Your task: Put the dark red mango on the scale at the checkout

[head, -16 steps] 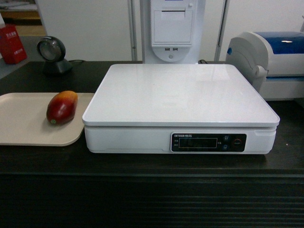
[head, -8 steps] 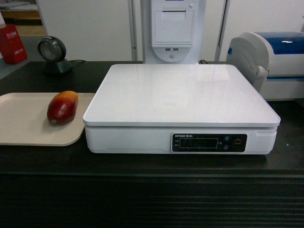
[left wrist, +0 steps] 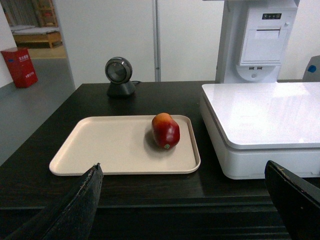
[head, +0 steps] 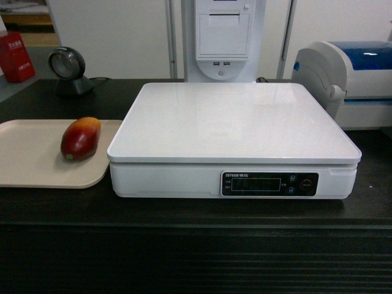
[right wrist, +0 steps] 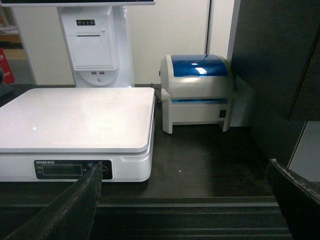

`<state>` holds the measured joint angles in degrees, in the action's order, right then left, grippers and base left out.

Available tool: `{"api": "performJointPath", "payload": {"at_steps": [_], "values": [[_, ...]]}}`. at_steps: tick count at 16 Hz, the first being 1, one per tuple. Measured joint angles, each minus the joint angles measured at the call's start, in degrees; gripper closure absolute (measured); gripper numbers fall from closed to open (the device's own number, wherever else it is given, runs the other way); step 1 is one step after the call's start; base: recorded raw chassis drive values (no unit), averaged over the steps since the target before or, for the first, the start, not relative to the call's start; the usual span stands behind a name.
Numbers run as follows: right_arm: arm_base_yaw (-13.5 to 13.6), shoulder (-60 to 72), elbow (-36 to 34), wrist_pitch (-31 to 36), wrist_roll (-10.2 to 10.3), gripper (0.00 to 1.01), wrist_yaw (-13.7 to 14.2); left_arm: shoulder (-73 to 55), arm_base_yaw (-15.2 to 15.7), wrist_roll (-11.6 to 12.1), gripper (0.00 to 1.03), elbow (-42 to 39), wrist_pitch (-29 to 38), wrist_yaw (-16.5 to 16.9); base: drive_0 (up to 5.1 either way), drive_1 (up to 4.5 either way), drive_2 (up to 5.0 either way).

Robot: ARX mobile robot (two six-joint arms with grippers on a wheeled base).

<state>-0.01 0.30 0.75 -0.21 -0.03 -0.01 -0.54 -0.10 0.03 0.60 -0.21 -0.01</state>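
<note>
Head view shows, closest, the dark ribbed front of the checkout (head: 196,257), a long black worktop. On it sits the scale (head: 233,122), big, white and flat, with nothing on top. Just left of the scale is a beige tray (head: 24,159), and the dark red mango (head: 79,138) lies on the tray's right side, near the scale but not touching it.

No picking up has begun. The left claw (left wrist: 185,200) is spread wide open, low in front of the tray, well short of the mango. The right claw (right wrist: 185,200) is wide open too, holding nothing. The left one probably needs to reach forward, close around the fruit and lift it over the scale's raised edge.

Farther back stand a round black scanner (head: 68,68), a white-and-blue printer (head: 349,79) and a tall white kiosk (head: 223,37). Nothing blocks the way.
</note>
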Motion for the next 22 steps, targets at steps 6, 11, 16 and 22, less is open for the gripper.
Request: {"api": "performJointPath", "payload": {"at_steps": [6,11,16,22], "values": [[0.0,0.0,0.0,0.0,0.0,0.03,0.0,-11.2,-9.5,-2.8,0.05,4.3,1.5,-16.3,0.0,0.0,0.0],[0.0,0.0,0.0,0.0,0.0,0.03,0.0,-50.6,4.7,1.8,0.05,20.6,32.9,4.0,0.0,0.0,0.0],[0.0,0.0,0.0,0.0,0.0,0.03,0.0,-93.3,7.8,3.1,0.05,51.6,29.4,12.9,0.0,0.0,0.0],[0.0,0.0,0.0,0.0,0.0,0.03,0.0,-127.6,6.5,6.5,0.05,87.1,11.6,13.6,0.0,0.0,0.0]]}}
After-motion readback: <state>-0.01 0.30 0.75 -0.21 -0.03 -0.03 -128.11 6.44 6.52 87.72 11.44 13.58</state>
